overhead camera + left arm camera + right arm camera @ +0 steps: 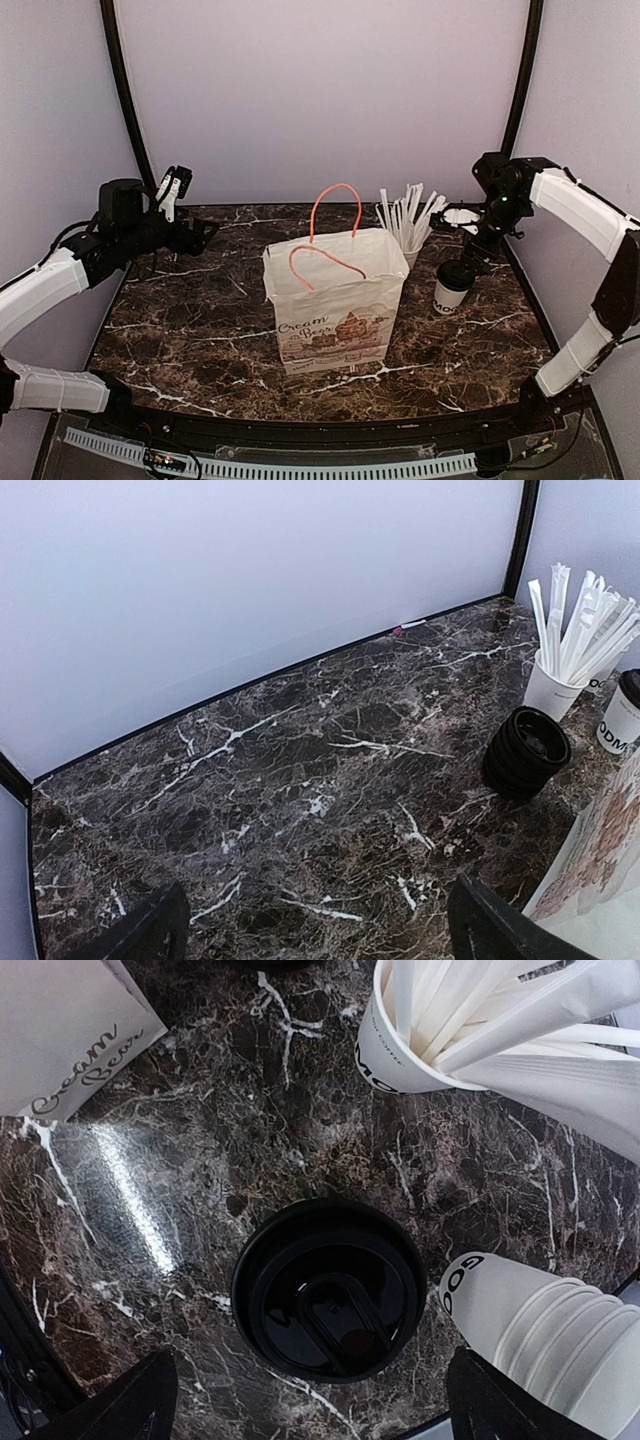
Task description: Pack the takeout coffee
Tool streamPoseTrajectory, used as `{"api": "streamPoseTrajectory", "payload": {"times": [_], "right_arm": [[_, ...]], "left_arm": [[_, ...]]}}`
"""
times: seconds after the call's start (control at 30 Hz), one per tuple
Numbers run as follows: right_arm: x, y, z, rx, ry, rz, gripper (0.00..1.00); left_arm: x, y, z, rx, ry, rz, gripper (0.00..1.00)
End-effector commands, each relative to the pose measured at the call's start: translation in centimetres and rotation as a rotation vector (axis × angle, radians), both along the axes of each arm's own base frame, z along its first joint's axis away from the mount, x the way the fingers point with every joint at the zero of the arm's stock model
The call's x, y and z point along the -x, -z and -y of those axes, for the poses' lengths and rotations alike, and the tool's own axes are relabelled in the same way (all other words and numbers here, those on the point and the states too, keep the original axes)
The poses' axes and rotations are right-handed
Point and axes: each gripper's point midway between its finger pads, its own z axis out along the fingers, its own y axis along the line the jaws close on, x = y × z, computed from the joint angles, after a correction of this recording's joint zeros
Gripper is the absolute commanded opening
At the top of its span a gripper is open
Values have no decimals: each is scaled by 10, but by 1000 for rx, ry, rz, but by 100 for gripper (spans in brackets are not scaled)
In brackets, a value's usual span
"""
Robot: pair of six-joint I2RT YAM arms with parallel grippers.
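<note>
The takeout coffee (451,287), a white paper cup with a black dome lid, stands on the marble table right of the paper bag (337,300). My right gripper (468,258) hangs open directly above it. In the right wrist view the black lid (330,1290) lies just ahead of the gap between the spread fingers (130,1405), untouched. My left gripper (200,235) is open and empty at the far left, above bare marble (320,925). From there the coffee (622,712) shows at the right edge.
The white bag (60,1040) stands open-topped with orange handles at mid table. A cup of white sticks (410,228) and a stack of lidless cups (540,1320) sit close behind the coffee. A stack of black lids (525,752) stands behind the bag.
</note>
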Motion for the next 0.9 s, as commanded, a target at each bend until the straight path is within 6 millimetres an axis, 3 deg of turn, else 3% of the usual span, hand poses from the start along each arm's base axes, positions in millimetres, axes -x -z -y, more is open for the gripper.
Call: {"api": "streamPoseTrajectory", "payload": {"times": [0.0,0.87], "right_arm": [[-10,0,8,65,-34,13,96],[-23,37,1,63,-21,-89,92]], "left_arm": [[4,-12,3,41,27,39,92],[7,-10,8,46,63,36,91]]}}
